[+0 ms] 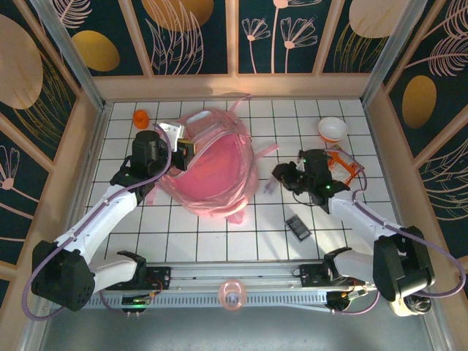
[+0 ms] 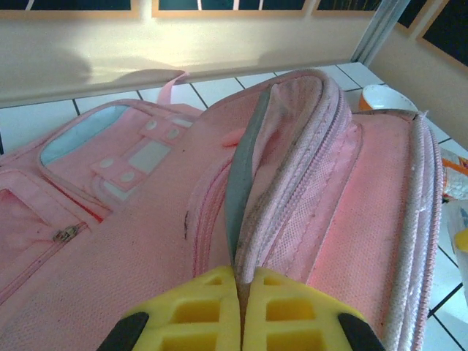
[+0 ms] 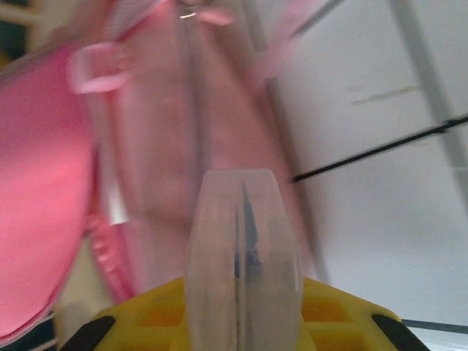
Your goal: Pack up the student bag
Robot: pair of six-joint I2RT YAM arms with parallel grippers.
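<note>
The left arm reaches forward from its base and bends down, and the left fingers [image 2: 241, 289] are pinched tight on the raised, grey-lined rim of the student bag [image 1: 216, 172]. The right arm stretches inward, and the right fingers [image 3: 241, 300] are closed narrowly on a clear plastic piece [image 3: 241, 234], with the bag's side just past their tips. The bag is soft pink fabric with paler pockets and lies between the two sets of fingers. The surface [image 1: 219, 234] is white tile with dark grid lines. A white bowl [image 1: 333, 129] and an orange-trimmed packet [image 1: 345, 164] sit to the right of the right fingers, and a small orange object [image 1: 140, 117] sits beyond the left fingers. Dark walls [image 1: 197, 33] with gold leaf patterns enclose the scene.
</note>
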